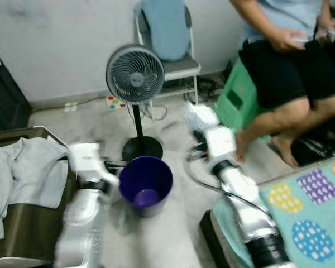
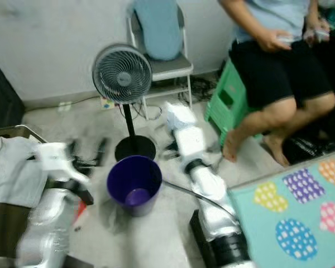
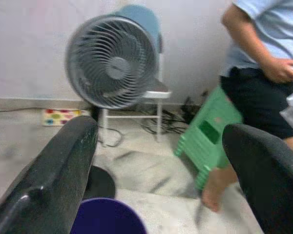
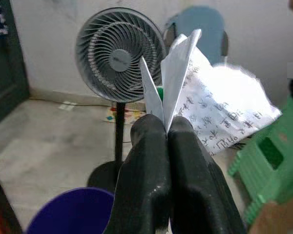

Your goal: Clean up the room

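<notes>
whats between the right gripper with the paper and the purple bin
Bare floor and the fan's round base to one side; nothing blocks the way. In the right eye view, the right gripper holds the paper beside the purple bin.

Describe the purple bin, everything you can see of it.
The purple bin is a round, glossy, plastic-looking bucket that narrows toward its base. It stands upright and open on the pale floor, just in front of the standing fan's black round base, between the two arms. Its inside looks bare. The left gripper, open, hangs well above its rim, not touching it.
</notes>
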Tool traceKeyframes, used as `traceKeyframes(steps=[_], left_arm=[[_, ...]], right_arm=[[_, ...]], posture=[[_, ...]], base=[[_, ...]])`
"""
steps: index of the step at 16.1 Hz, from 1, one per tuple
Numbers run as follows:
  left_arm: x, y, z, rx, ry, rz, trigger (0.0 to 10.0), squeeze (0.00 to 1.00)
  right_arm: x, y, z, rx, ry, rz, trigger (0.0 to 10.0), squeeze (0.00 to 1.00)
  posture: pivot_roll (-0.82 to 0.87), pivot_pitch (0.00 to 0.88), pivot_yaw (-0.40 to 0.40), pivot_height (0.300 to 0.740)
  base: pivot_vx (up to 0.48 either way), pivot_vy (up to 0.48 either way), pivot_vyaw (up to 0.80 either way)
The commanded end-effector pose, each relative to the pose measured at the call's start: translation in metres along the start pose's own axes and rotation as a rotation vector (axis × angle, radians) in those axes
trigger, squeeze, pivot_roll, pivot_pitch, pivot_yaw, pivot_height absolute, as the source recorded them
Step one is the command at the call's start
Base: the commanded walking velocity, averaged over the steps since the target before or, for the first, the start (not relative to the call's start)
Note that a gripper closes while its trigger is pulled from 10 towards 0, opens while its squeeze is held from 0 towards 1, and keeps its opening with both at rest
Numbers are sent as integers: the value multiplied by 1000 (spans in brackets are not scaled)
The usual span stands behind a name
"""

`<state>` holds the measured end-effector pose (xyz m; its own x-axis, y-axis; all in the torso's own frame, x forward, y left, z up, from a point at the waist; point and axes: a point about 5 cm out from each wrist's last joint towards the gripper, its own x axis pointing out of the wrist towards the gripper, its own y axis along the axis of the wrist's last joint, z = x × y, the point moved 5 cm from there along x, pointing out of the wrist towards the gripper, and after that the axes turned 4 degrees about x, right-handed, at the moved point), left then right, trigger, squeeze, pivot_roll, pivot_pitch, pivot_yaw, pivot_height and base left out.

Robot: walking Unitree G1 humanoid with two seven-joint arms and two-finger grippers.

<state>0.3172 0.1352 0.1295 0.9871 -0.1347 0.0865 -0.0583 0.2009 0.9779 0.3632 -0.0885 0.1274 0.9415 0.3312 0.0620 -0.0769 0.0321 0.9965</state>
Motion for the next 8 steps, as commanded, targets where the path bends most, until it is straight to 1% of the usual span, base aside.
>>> traceKeyframes(steps=[1, 3, 4, 5, 8], left_arm=[[-1, 1, -12, 16, 30, -6, 10000, 0], [-1, 1, -12, 16, 30, -5, 10000, 0], [0, 1, -12, 16, 31, -5, 10000, 0], [0, 1, -12, 16, 32, -5, 10000, 0], [1, -1, -13, 18, 42, -19, 10000, 0]], right_arm=[[5, 10, -13, 10, 34, 31, 10000, 0], [5, 9, -13, 17, 30, 30, 10000, 0], [6, 10, -13, 13, 31, 32, 10000, 0], [6, 10, -13, 12, 31, 33, 10000, 0], [7, 11, -14, 14, 31, 35, 10000, 0]], posture=[[-51, 93, -26, 740], [-50, 93, -25, 740], [-50, 92, -25, 740], [-49, 92, -25, 740], [-49, 90, -23, 740]], base=[[251, 0, 0], [249, 0, 0], [0, 0, 0], [0, 0, 500], [0, 0, 800]])
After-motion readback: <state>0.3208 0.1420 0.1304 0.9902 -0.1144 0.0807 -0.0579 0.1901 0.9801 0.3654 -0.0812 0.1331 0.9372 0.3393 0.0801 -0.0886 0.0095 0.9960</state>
